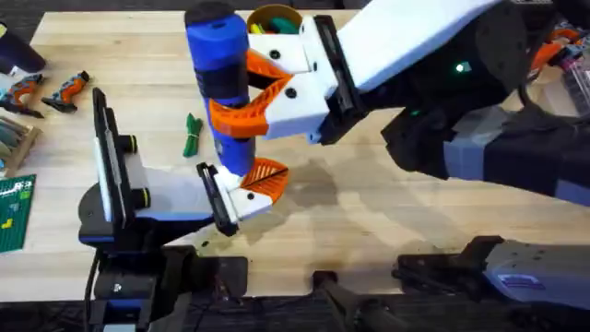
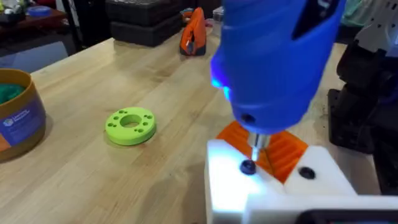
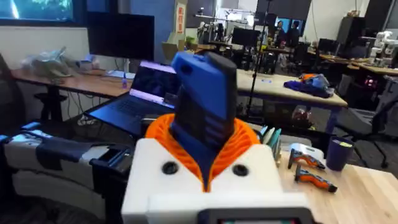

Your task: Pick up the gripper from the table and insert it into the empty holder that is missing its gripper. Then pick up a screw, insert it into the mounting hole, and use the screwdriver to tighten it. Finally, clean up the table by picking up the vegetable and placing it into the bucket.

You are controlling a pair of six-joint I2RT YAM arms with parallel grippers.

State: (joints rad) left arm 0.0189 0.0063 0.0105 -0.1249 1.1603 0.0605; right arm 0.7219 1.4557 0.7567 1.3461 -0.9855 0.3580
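Your right tool (image 1: 241,109): white angular mounts, orange ribbed pads, black screw heads, black bracket behind. Beyond that bracket, a white forearm shell, then dark joints with a green status light. Left tool (image 1: 249,189): same white mount, orange pad, two dark screws.

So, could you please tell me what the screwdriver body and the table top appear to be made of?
The screwdriver body looks like smooth blue moulded plastic with a soft sheen; its short tip looks metallic. The table top looks like pale wood, with visible grain and plank seams, probably sealed.
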